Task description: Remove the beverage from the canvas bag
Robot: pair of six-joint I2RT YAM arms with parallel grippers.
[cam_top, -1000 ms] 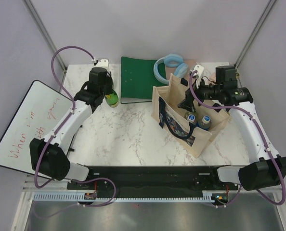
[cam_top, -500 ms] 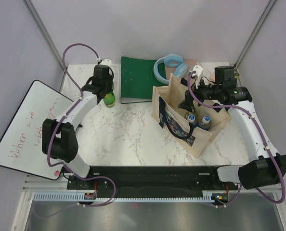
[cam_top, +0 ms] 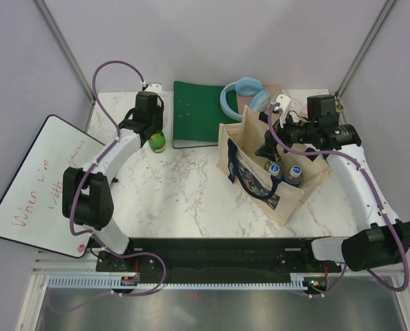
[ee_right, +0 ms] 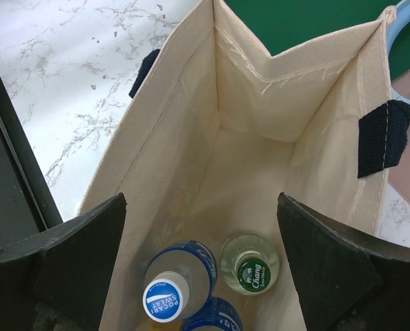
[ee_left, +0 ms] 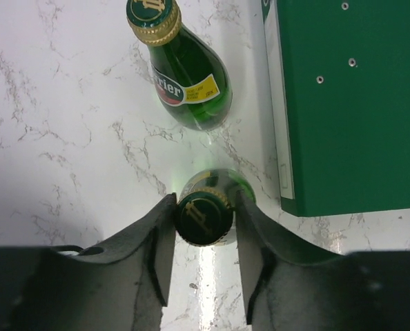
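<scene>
The right gripper [ee_right: 201,200] hangs over the open mouth of the canvas bag [ee_right: 167,145], its jaws spread wide and grasping nothing, one finger to either side of the beige interior. On the bag's floor, below and between those jaws, three beverages stand close together: a Pocari Sweat bottle [ee_right: 162,300] with a white cap nearer the left-hand jaw, a Chang bottle [ee_right: 250,274] with a green cap nearer the right-hand jaw, and a blue-topped bottle [ee_right: 215,317] partly cut off by the frame's lower edge. A dark strap handle [ee_right: 381,138] shows on the bag's wall beyond the right-hand jaw. Across the marble table [ee_left: 67,138], the left gripper [ee_left: 203,200] straddles the gold-trimmed cap of an upright green bottle [ee_left: 203,217], a finger pressed in close on each side; whether the jaws are clamping it or letting go cannot be told. Straight ahead of those fingertips a Perrier bottle [ee_left: 188,76] stands upright, and a green folder [ee_left: 350,103] lies flat off the right-hand jaw.
</scene>
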